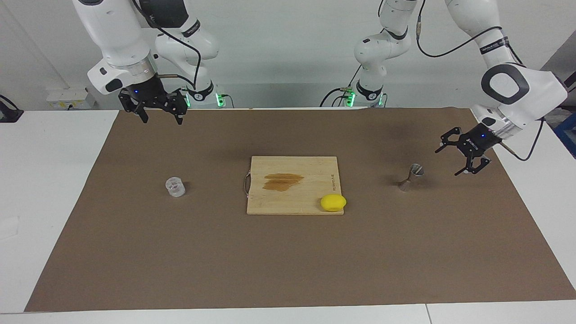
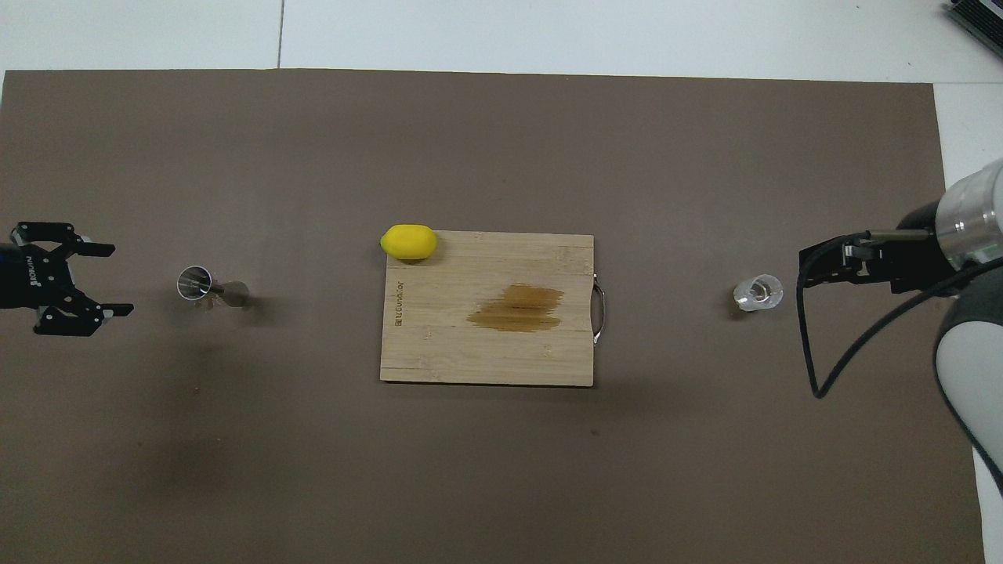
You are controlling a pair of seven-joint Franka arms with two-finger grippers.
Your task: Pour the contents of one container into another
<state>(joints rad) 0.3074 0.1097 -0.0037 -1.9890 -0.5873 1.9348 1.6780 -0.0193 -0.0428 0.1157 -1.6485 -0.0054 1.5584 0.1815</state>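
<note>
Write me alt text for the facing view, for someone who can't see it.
The left gripper, fingers spread, hangs beside a small steel jigger standing on a brown mat. The right gripper, also open, waits high, apart from a clear cup. Between them, a stained cutting board holds a lemon at its corner.
</note>
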